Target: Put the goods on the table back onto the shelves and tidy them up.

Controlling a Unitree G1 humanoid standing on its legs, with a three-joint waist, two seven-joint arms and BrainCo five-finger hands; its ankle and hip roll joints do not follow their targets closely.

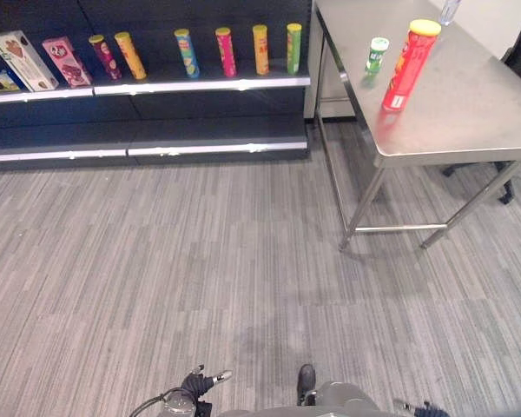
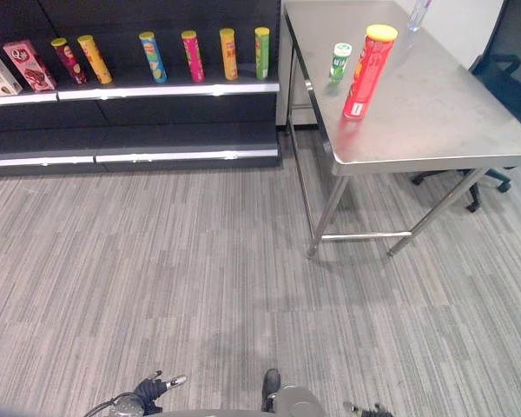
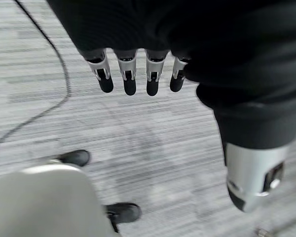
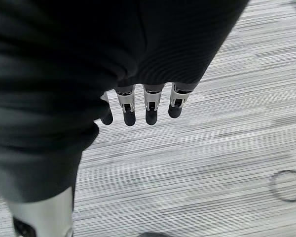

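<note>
A tall red can with a yellow lid (image 1: 409, 65) stands upright on the steel table (image 1: 478, 100) at the far right. A small green can (image 1: 377, 54) stands just behind it, and a clear bottle (image 1: 449, 9) at the table's back edge. The dark shelf (image 1: 200, 85) at the far left carries a row of several upright cans (image 1: 226, 51) and boxes (image 1: 22, 61). My left hand (image 1: 200, 383) hangs low above the carpet, its fingers (image 3: 129, 79) straight and holding nothing. My right hand (image 4: 150, 106) also hangs open over the floor, far from the table.
Grey carpet stretches between me and the shelf. The table's steel legs (image 1: 363, 208) stand right of the shelf end. The lower shelf board (image 1: 156, 143) is bare. A dark office chair (image 2: 495, 78) sits behind the table on the right.
</note>
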